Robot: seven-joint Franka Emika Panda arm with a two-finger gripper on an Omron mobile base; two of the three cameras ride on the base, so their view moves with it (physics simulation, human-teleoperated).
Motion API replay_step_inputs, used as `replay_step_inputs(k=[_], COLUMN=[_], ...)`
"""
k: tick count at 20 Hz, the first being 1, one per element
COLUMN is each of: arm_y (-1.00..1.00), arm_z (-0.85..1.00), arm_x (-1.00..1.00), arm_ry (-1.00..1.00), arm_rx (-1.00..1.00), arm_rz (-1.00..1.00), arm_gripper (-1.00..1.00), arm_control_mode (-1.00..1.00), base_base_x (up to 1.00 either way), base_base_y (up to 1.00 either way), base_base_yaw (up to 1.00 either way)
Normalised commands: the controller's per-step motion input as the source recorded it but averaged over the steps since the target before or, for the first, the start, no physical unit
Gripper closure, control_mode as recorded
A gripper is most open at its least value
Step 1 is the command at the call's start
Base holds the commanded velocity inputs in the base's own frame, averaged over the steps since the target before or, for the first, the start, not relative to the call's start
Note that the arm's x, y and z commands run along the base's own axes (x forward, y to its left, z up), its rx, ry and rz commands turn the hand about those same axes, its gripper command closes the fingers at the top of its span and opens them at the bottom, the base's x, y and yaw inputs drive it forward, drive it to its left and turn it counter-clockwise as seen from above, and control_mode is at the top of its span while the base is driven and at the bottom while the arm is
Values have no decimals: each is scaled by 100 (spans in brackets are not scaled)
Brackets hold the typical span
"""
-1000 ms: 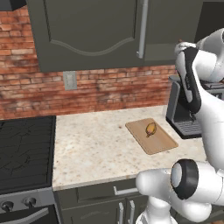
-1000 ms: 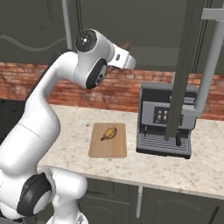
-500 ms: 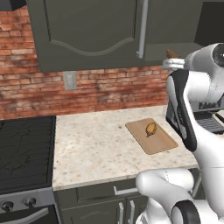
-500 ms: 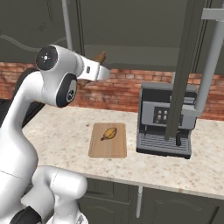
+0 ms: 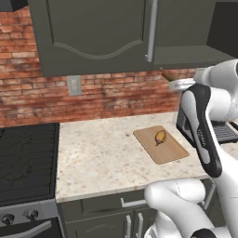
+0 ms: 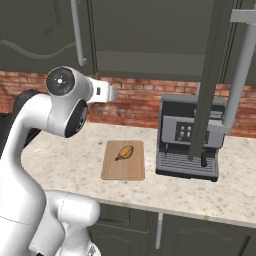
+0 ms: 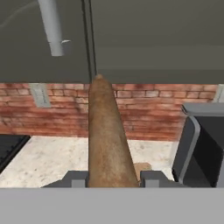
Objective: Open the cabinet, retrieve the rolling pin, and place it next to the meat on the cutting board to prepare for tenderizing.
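My gripper [image 7: 112, 177] is shut on the rolling pin [image 7: 107, 135], a brown wooden cylinder that points away from the hand toward the brick wall. The hand [image 5: 179, 83] hangs in front of and just below the open cabinet [image 6: 150, 35], whose door [image 6: 216, 75] stands swung out edge-on at the right. The pin's tip [image 5: 168, 74] pokes up from the hand. Below lies the tan cutting board [image 5: 162, 148] [image 6: 123, 167] with the meat [image 5: 160, 136] [image 6: 125, 151] on its far half. The hand is well above the board.
A grey coffee machine [image 6: 189, 145] stands on the speckled counter [image 5: 102, 153] right of the board. A closed cabinet door with a silver bar handle [image 5: 151, 30] hangs to the left. A black stove [image 5: 25, 158] fills the counter's left end.
The hand has come out of the cabinet with the rolling pin, moving down and to the left. The upper arm has swung lower with it.
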Motion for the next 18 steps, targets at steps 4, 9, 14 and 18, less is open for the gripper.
replay_step_inputs(k=[4, 9, 14, 18], arm_y=[42, 28, 0, -3], arm_z=[-61, -78, -73, -65], arm_x=[-8, -10, 0, 7], arm_ry=[13, 4, 5, 8], arm_rx=[-8, -10, -2, 0], arm_rz=[23, 14, 12, 12], arm_gripper=[100, 100, 100, 100], arm_control_mode=[-100, -100, -100, -100], base_base_x=[0, 0, 0, 0], base_base_y=[0, 0, 0, 0], base_base_yaw=[0, 0, 0, 0])
